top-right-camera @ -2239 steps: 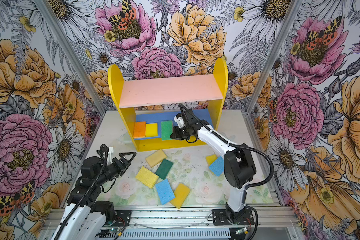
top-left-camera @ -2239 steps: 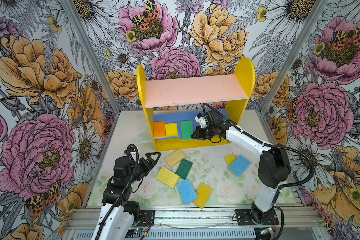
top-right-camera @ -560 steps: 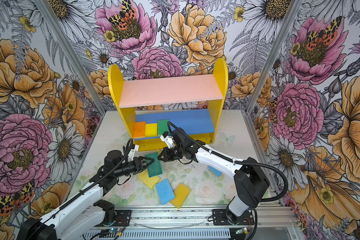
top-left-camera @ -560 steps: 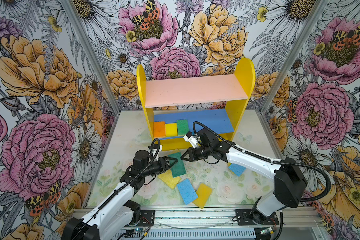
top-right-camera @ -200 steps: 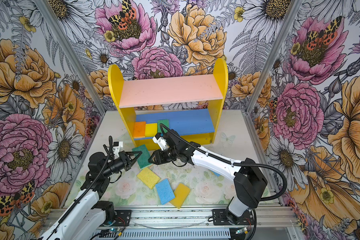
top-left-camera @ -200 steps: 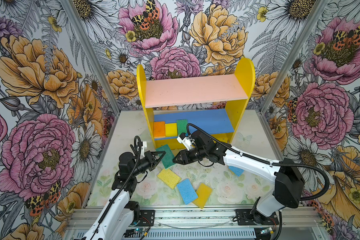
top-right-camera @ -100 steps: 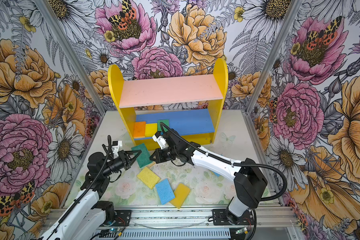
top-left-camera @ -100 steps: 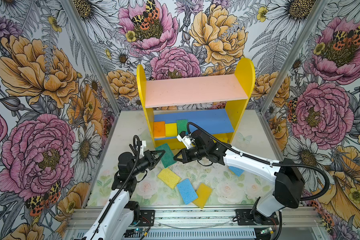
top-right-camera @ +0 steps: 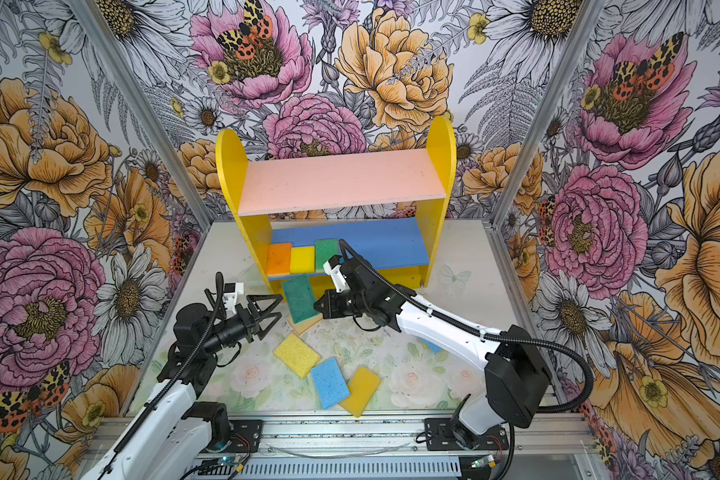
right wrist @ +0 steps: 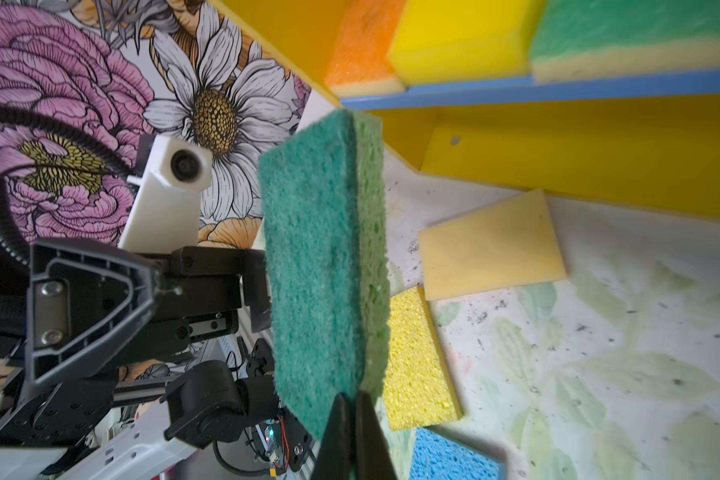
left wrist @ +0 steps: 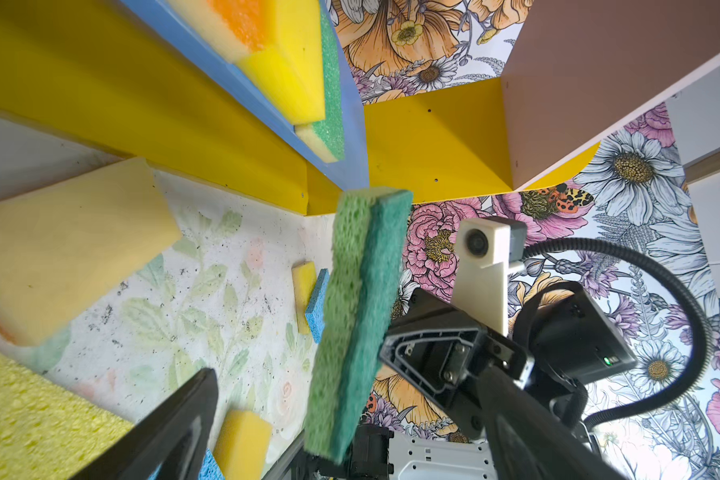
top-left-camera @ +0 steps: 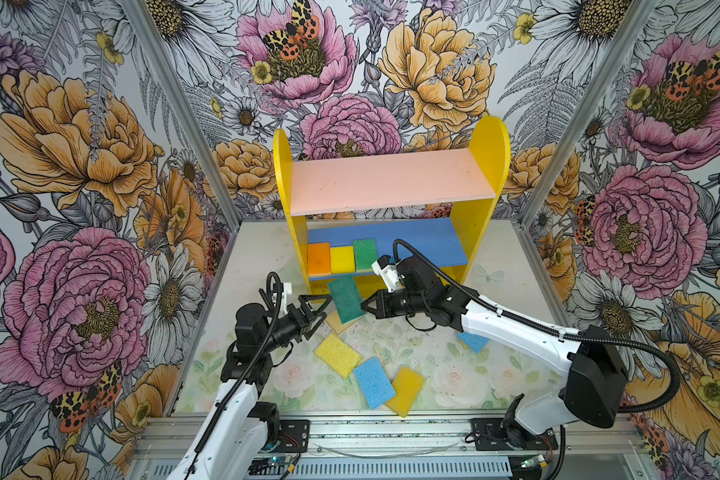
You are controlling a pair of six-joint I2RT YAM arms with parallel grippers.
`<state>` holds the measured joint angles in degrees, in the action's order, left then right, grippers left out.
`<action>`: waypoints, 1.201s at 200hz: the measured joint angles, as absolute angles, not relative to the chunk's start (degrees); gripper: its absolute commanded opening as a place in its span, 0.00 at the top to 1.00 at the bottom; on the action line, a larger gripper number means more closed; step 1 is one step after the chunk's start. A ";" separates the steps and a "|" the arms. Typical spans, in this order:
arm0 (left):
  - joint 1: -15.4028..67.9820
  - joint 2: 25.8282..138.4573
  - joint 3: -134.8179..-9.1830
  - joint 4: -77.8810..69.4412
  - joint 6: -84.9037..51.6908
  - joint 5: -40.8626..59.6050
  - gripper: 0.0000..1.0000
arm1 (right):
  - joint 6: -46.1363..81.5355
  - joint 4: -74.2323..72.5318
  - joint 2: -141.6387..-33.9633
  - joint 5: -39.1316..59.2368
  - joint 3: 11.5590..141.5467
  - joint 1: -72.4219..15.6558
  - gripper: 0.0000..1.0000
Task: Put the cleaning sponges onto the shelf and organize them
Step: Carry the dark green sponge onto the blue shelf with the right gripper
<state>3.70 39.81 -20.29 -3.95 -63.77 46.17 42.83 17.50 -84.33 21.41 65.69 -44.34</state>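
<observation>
A green sponge hangs tilted on edge just in front of the shelf. My right gripper is shut on its edge, and the sponge rises from the pinched jaws. My left gripper stands open at the sponge's other side, fingers apart from it. On the blue lower board lie an orange sponge, a yellow sponge and a green sponge. The pink upper board is bare.
Loose on the table lie a pale yellow sponge under the held one, a yellow sponge, a blue sponge overlapping a yellow-orange sponge, and a blue sponge beneath the right arm. Flowered walls enclose three sides.
The left gripper has opened and let go of the green sponge. The right gripper has shut on the sponge's other edge and now carries it.
</observation>
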 measured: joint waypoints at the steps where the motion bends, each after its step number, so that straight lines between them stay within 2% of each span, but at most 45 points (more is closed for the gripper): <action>1: 3.66 39.72 -20.34 -3.79 -63.66 46.17 0.01 | 42.85 17.65 -84.09 21.17 65.60 -44.03 1.00; 38: 1.32 36.77 -23.20 4.45 -57.21 46.02 0.01 | 42.96 19.94 -78.17 16.67 65.54 -35.46 1.00; 72: -2.33 36.73 -24.60 9.61 -52.69 46.78 0.01 | 41.45 22.00 -79.92 14.55 68.40 -30.61 1.00; 151: -5.93 36.53 -24.64 13.93 -49.78 48.58 0.01 | 36.40 23.73 -91.35 13.30 74.89 -27.27 1.00; 240: -6.63 36.82 -24.86 15.27 -49.23 48.73 0.01 | 34.37 24.01 -98.13 16.82 79.83 -25.26 1.00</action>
<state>-6.63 36.82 -24.86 15.27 -49.23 48.73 34.37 24.01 -98.13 16.82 79.83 -25.26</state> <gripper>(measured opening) 0.987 0.052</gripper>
